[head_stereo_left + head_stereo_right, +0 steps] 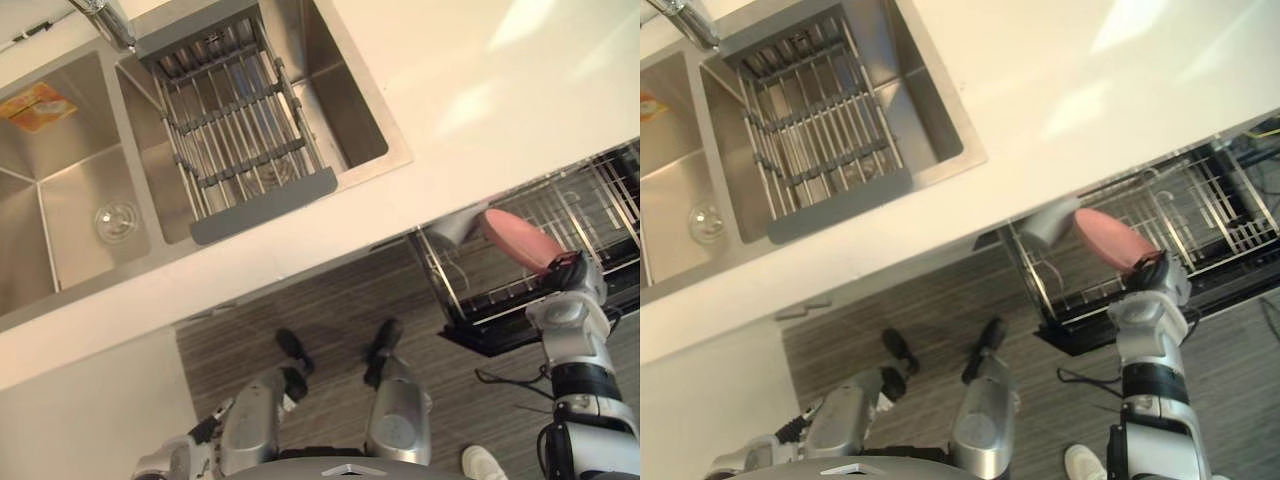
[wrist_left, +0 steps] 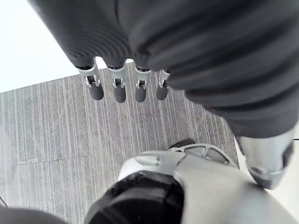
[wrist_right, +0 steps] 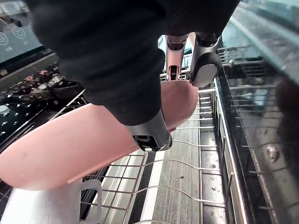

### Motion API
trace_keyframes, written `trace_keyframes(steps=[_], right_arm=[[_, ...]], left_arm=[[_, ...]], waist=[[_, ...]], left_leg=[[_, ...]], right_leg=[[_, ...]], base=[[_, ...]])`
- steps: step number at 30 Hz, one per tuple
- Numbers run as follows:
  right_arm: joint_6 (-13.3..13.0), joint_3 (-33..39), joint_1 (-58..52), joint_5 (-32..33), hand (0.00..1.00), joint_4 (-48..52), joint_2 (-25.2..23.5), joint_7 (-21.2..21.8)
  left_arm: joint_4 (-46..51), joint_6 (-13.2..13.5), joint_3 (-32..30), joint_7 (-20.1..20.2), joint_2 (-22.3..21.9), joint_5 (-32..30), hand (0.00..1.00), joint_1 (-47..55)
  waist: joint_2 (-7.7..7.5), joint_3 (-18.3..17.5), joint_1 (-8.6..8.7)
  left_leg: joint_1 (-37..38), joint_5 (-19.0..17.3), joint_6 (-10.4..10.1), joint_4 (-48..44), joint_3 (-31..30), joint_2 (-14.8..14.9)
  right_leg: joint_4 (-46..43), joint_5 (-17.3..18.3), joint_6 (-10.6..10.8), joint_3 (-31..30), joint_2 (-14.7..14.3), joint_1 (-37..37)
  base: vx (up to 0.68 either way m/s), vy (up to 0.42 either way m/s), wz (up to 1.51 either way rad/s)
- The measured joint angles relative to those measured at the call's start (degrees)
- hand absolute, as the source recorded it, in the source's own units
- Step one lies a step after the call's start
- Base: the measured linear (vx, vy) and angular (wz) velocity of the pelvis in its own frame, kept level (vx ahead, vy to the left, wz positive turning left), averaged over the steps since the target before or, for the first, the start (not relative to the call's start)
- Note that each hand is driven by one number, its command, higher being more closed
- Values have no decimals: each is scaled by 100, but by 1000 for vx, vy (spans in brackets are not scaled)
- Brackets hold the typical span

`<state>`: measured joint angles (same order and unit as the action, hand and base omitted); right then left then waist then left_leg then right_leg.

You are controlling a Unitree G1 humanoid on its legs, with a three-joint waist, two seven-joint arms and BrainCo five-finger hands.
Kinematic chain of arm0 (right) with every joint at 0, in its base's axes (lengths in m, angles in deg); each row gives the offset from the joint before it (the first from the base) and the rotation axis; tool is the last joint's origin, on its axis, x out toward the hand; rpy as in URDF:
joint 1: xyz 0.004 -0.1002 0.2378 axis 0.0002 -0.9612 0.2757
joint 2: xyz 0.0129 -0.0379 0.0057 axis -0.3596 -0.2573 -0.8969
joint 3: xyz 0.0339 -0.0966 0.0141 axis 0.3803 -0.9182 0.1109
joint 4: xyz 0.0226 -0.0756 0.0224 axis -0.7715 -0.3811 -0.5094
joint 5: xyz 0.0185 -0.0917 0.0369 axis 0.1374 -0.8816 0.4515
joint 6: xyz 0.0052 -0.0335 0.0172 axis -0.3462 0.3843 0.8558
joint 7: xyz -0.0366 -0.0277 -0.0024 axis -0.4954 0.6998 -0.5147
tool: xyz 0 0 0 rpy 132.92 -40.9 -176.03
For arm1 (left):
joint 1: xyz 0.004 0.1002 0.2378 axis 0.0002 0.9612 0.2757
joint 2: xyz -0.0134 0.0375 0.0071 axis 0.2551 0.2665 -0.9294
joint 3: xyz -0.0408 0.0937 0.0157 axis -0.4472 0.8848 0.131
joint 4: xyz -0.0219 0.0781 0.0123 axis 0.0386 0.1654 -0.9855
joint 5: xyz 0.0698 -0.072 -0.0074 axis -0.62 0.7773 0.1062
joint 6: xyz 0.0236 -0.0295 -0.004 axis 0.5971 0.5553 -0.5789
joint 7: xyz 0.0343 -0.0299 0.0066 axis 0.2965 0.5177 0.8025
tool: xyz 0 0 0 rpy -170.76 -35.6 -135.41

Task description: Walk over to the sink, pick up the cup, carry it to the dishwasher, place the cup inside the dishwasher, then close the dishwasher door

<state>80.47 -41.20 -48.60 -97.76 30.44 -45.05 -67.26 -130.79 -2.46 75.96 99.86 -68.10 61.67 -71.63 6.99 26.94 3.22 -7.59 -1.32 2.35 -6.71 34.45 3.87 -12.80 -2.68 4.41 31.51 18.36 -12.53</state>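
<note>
1. White counter (image 1: 480, 120) runs across the room above a grey striped floor (image 1: 330, 310), and the dishwasher's wire rack (image 1: 590, 200) is pulled out from under it on the robot's right.
2. Right hand (image 3: 140, 107) reaches over that rack and is clamped on the pink plate (image 3: 70, 154): the fingers (image 3: 204, 65) curl over its far side and the thumb (image 3: 149, 135) presses the near side.
3. The plate lies tilted, almost on its side, held over the rack's wires; I cannot tell whether it touches them.
4. A white mug (image 1: 455, 225) sits in the rack just beside the plate, at the end nearer the sink.
5. Left hand (image 2: 107, 42) hangs low beside the robot over the floor, fingers (image 2: 119, 91) straight and apart, holding nothing.
6. Further left along the counter is the steel double sink (image 1: 70, 200), with a slatted drainer (image 1: 240, 130) laid across the right basin and the tap (image 1: 105, 20) behind the divider.
7. An orange item (image 1: 38, 105) lies in the left basin.
8. A person's white shoe (image 1: 483, 462) shows on the floor near the robot's right arm.
</note>
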Motion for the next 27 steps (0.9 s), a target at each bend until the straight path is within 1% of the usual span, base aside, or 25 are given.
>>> trace_keyframes(steps=[2, 4, 7, 8, 9, 10, 11, 14, 17, 19, 21, 24, 27], right_arm=[[51, -150, 251, 102, 100, -215, 147, 38], [141, -165, 479, 276, 100, -397, 291, 92], [380, -162, 728, 627, 100, -668, 474, 91], [459, -163, 817, 696, 0, -675, 477, 101], [527, -162, 850, 783, 0, -675, 479, 115], [668, -163, 914, 904, 0, -692, 484, 157], [744, -164, 965, 951, 0, -719, 486, 238], [795, -180, 1160, 1233, 0, -938, 496, 488], [770, -251, 1275, 1562, 0, -1107, 500, 685], [759, -328, 1319, 1893, 0, -1120, 499, 906], [750, -328, 1343, 1969, 0, -1125, 499, 1004], [680, -328, 1360, 2263, 0, -1117, 499, 1012], [542, -296, 1337, 2488, 0, -992, 499, 966]], left_arm=[[-27, -1, -1, 55, 2, 22, 0, -4], [-52, -19, 1, 153, 6, 148, 0, -66], [-65, -70, 9, 271, -8, 233, 0, -139], [-112, -74, 12, 303, -8, 235, 0, -139], [-126, -74, 15, 315, -8, 235, 0, -139], [-148, -73, 21, 334, -11, 237, 0, -141], [-156, -72, 35, 334, -11, 239, 0, -140], [-162, -43, 81, 335, -11, 243, 0, -145], [-199, 27, 111, 333, -11, 246, 0, -180], [-201, 84, 116, 328, -12, 246, 0, -191], [-201, 120, 114, 324, -12, 254, 0, -192], [-198, 119, 76, 290, -14, 407, 0, -193], [-199, 108, -18, 268, -18, 398, 0, -190]], waist=[[58, 8, -24], [150, 42, -23], [287, 106, -42], [305, 108, -54], [312, 107, -69], [342, 122, -74], [382, 123, -78], [437, 126, -114], [444, 123, -144], [447, 121, -143], [447, 121, -144], [446, 121, -129], [434, 127, -121]], left_leg=[[-74, 44, 20, 48, -3, -56], [-144, 162, 26, 209, -68, -141], [-170, 273, 30, 369, -144, -216], [-199, 294, 24, 400, -144, -234], [-221, 298, 19, 400, -144, -238], [-229, 308, 11, 409, -144, -242], [-229, 317, 8, 418, -144, -247], [-226, 391, -9, 525, -151, -280], [-232, 441, -20, 603, -151, -301], [-220, 441, -20, 594, -150, -304], [-191, 441, -20, 592, -146, -307], [-88, 439, -21, 590, -141, -302], [64, 409, -52, 586, -74, -249]], right_leg=[[-85, -1, -2, -92, 46, -180], [-112, -18, -14, -108, 90, -319], [-174, -19, -25, -127, 131, -437], [-201, -22, -32, -183, 137, -523], [-213, -27, -39, -219, 137, -571], [-213, -37, -52, -242, 135, -598], [-218, -39, -54, -254, 136, -610], [-233, -49, -70, -300, 136, -688], [-248, -57, -82, -330, 136, -752], [-250, -63, -87, -357, 135, -753], [-251, -72, -91, -389, 132, -746], [-248, -77, -98, -440, 114, -682], [-144, -115, -119, -497, 17, -535]], base=[[-9, 28, -8], [-1, 9, -2], [12, -12, 1], [25, -30, -11], [37, -44, -14], [36, -42, -10], [38, -41, -7], [42, -46, -6], [47, -62, -3], [50, -66, -5], [51, -66, -9], [52, -79, -11], [22, -71, -18]])
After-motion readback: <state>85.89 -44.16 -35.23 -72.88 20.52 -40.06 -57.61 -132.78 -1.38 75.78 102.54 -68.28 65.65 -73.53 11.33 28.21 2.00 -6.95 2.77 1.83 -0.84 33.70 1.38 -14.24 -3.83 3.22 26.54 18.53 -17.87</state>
